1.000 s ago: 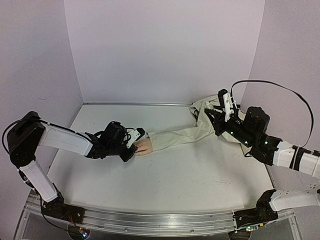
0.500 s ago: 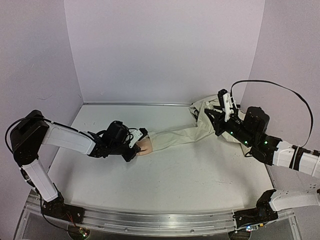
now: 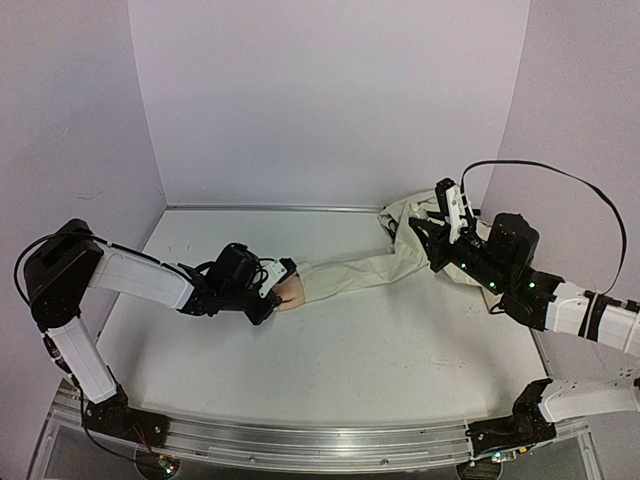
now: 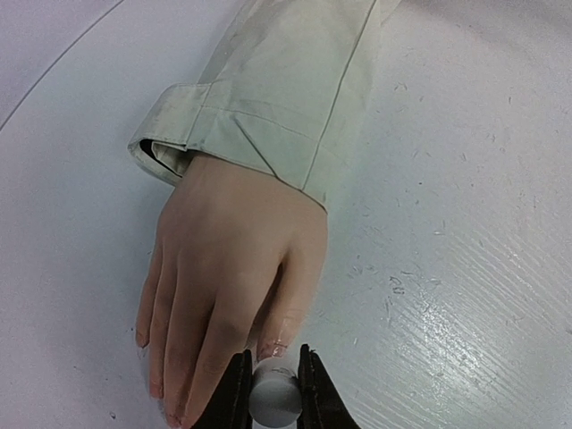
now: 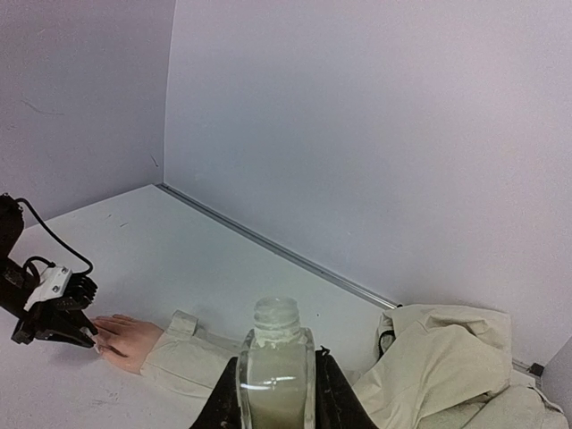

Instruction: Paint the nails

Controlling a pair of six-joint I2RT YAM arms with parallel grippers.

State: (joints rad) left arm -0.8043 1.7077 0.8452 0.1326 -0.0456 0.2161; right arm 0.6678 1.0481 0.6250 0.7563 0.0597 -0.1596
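Tabletop [image 3: 350, 350] is walled on three sides; white cap [image 4: 273, 402] is clamped by left gripper [image 4: 273, 374] beside the nails [image 4: 272, 347]; bottle [image 5: 274, 389] by right gripper [image 5: 274, 366].

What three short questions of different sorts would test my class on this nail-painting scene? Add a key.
1. True or false: the bottle held in the right claw has no cap on.
2. The left claw, shut on a small white cap, is nearest which part of the fake hand? A its nails; B its wrist; C its knuckles.
3. Fill in: the fake hand lies palm ____ on the table.

Key: 1 true; 2 A; 3 down.
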